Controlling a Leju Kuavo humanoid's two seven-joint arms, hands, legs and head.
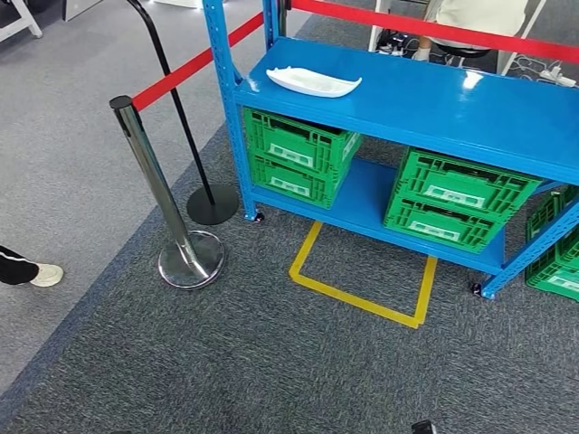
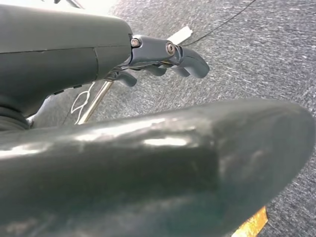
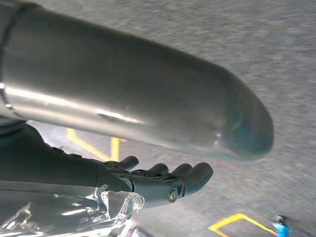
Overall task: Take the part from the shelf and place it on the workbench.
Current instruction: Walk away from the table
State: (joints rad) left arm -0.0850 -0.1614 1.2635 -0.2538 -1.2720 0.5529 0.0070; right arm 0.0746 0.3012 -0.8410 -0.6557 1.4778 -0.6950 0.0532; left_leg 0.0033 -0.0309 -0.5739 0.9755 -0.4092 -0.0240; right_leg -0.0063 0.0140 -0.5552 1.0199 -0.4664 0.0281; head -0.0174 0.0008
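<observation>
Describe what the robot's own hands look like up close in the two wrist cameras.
The left hand has dark grey, smooth, rounded fingers joined by small silver screws, behind a thick glossy grey thumb. The right hand matches it: dark fingers with a silver screw at one joint, a broad, shiny silver-grey thumb, and some crinkled clear plastic wrap near its base.

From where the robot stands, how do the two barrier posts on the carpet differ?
The silver post is shiny bare metal; the black post is matte and dark. The silver post is thicker and stands nearer the camera; the black post is thinner and closer to the blue shelf. The silver post's base is a domed chrome disc; the black post's is flat. Both lean in this view and both meet the red belt.
</observation>
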